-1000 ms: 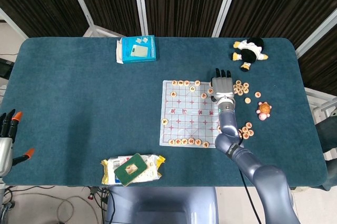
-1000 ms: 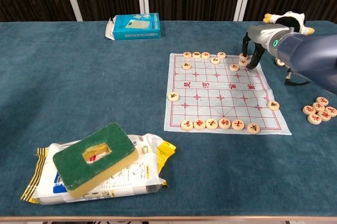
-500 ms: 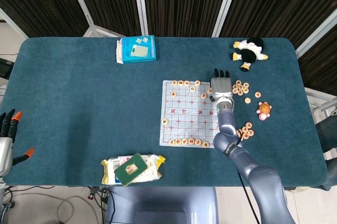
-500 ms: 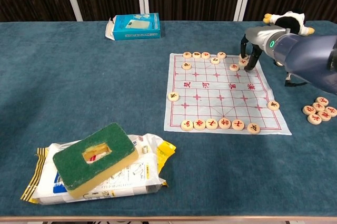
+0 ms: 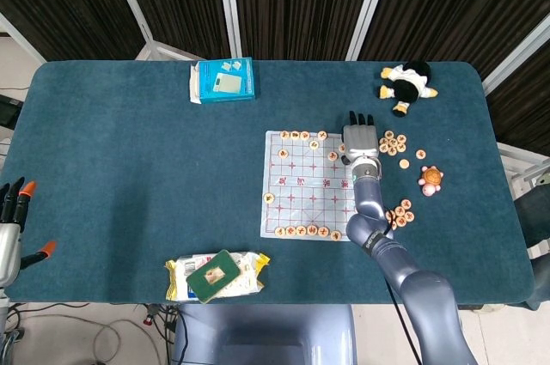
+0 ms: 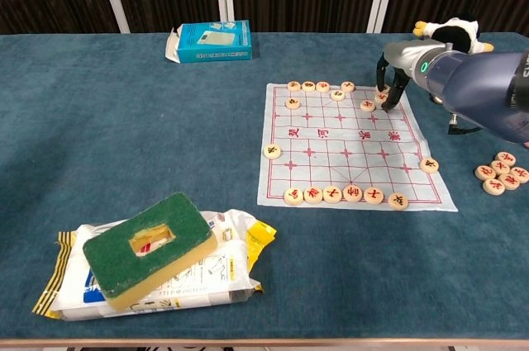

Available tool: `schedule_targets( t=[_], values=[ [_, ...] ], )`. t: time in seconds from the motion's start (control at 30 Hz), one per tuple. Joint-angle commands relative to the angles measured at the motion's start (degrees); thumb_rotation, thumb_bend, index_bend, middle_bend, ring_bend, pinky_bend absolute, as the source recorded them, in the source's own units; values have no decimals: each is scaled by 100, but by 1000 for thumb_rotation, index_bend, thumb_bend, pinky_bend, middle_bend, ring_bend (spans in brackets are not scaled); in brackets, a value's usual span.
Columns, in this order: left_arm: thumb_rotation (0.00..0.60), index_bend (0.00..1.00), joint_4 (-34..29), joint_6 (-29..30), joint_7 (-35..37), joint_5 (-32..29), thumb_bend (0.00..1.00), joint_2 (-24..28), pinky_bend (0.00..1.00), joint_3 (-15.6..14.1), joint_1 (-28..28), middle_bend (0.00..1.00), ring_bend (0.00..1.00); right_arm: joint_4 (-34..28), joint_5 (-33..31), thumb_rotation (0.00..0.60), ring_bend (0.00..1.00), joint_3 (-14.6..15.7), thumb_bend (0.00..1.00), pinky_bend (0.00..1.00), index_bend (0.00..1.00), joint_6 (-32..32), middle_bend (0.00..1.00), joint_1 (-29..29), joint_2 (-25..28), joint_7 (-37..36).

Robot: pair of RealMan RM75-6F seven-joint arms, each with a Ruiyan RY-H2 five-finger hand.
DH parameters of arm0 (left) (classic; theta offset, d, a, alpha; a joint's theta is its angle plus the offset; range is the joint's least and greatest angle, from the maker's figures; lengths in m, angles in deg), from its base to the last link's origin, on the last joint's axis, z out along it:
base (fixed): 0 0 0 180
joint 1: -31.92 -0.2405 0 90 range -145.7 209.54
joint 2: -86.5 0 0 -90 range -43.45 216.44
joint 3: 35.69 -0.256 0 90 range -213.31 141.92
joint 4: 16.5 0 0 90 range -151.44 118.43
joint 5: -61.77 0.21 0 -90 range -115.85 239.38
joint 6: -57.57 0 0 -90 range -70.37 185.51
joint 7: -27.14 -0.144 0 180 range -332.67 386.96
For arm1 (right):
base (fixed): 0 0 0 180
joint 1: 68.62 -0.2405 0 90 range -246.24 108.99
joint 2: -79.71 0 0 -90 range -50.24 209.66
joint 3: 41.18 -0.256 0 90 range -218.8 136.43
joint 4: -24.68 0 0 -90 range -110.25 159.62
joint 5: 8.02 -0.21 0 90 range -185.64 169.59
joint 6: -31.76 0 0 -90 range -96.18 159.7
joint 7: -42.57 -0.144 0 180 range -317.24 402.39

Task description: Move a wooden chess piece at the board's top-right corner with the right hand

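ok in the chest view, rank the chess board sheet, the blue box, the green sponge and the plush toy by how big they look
1. Chess board sheet, clearly largest.
2. Green sponge, though it lies nearest the camera.
3. Blue box, at the far edge.
4. Plush toy, partly hidden by the robot arm, so unsure.

My head camera sits high, looks almost straight down, takes in the whole bench [image 5: 129, 167] edge to edge, far off. My chest camera sits low at the near edge, faces forward across the bench top, much closer, slanted. Both share the chess board [image 5: 308, 185] [image 6: 351, 147], blue box [image 5: 223, 80] [image 6: 212, 40], green sponge [image 5: 213, 275] [image 6: 149, 249], my right robot hand [image 5: 361, 137] [image 6: 393, 70].
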Motion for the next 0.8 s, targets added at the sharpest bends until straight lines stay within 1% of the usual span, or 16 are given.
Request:
schedule_targets(
  t=[0.03,0.47,0.8],
  values=[
    [600,6,0,-6,-4,-5,48,-1,51,0,2,0,0,44,15,600,0,-26,345,23,447,-22,0,-11,-16,24],
    [600,6,-1,-3,-39,13,48,-19,51,-13,7,0,0,161,32,600,0,-173,346,23,454,-151,0,-33,-30,52],
    [600,6,1,-11,-53,5,48,-28,51,-12,13,0,0,216,94,600,0,-218,346,23,454,-215,0,-21,-65,41]
  ],
)
